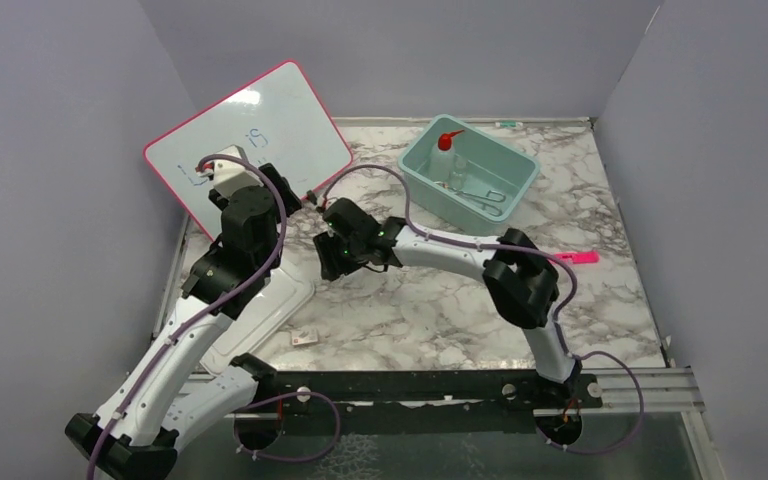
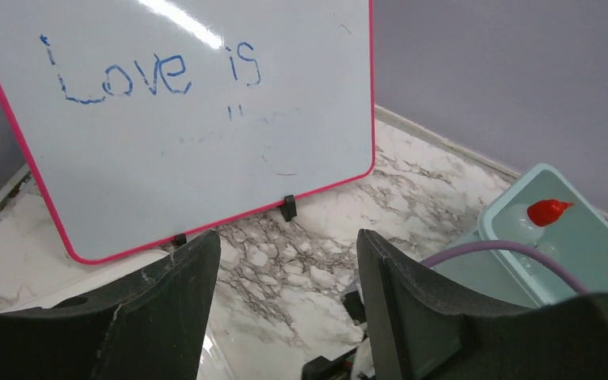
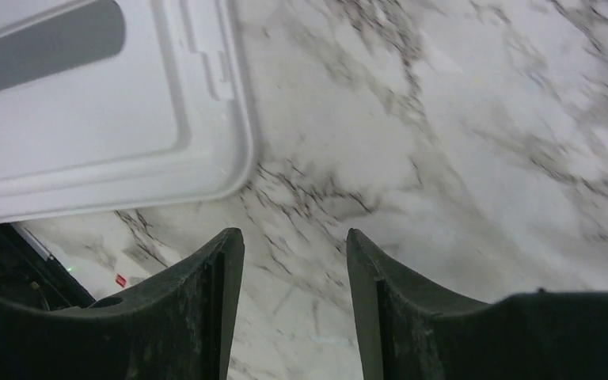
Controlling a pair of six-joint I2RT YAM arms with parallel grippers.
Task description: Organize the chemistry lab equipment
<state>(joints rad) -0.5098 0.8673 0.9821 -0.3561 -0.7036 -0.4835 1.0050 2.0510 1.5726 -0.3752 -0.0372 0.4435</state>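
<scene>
A teal bin (image 1: 495,137) stands at the back right of the marble table. In it is the clear squeeze bottle with its red nozzle (image 1: 448,141), and metal forceps (image 1: 487,196) lie on its floor. The left wrist view shows the same bin (image 2: 507,194) and red nozzle (image 2: 549,210) at the right. My left gripper (image 1: 285,190) (image 2: 289,237) hangs open and empty just in front of the whiteboard's lower edge. My right gripper (image 1: 333,260) (image 3: 294,233) is open over bare marble at the table's middle, with nothing between its fingers.
The pink-framed whiteboard (image 1: 250,140) (image 2: 190,119) leans at the back left. A white lid (image 1: 260,310) (image 3: 103,119) lies flat at the front left under the left arm. A pink object (image 1: 580,257) lies at the right and a small tag (image 1: 303,339) near the front.
</scene>
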